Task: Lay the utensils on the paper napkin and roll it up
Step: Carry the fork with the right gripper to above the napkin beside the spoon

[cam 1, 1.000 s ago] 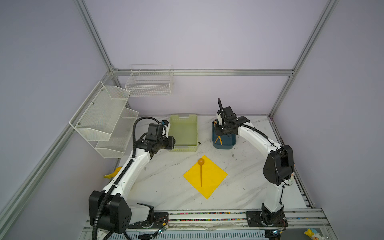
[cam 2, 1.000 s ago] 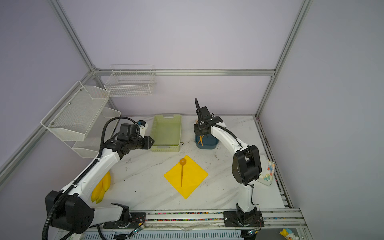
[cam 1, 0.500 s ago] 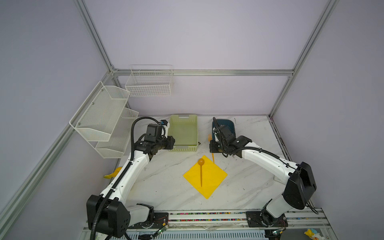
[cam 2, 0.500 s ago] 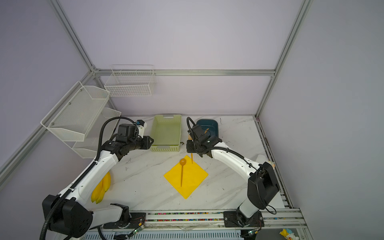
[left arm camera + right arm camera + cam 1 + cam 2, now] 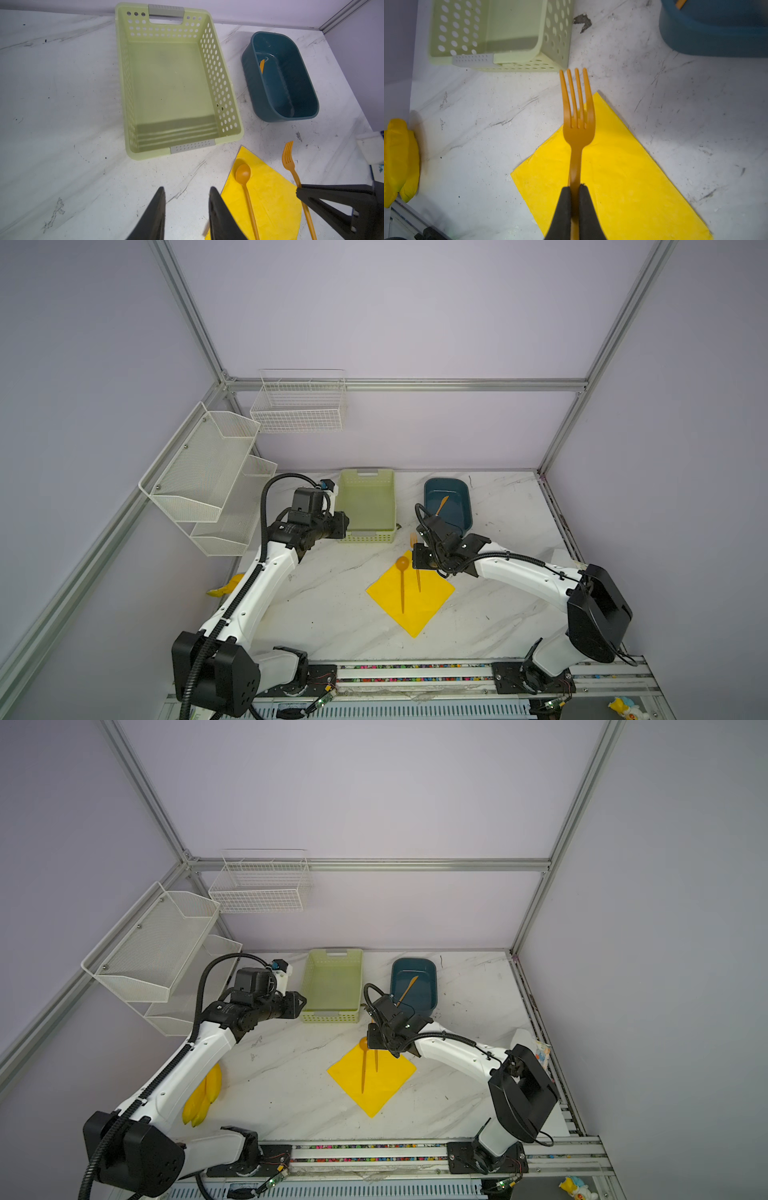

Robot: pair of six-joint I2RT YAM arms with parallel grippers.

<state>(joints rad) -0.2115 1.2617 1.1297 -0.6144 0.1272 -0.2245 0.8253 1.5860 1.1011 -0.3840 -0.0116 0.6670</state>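
Now the right fingers point(image 5: 564, 203) pinch the fork point(image 5: 578, 133) over the napkin point(image 5: 623, 176), just right of the spoon point(image 5: 243, 175) lying on it. Next they should lower it and let go, then fetch the knife point(image 5: 441, 505) from the far tub point(image 5: 459, 510). The left fingers point(image 5: 155, 212) are half open, empty.

Reads as smooth, matt orange plastic in the fork point(image 5: 578, 133) and spoon point(image 5: 243, 174). Looks like thin, faintly crinkled matt paper in the yellow napkin point(image 5: 623, 187). Shows semi-glossy perforated plastic in the green basket point(image 5: 216, 83), glossier plastic in the blue tub point(image 5: 254, 89). Passes for scuffed, marble-patterned stone on the table point(image 5: 62, 124).
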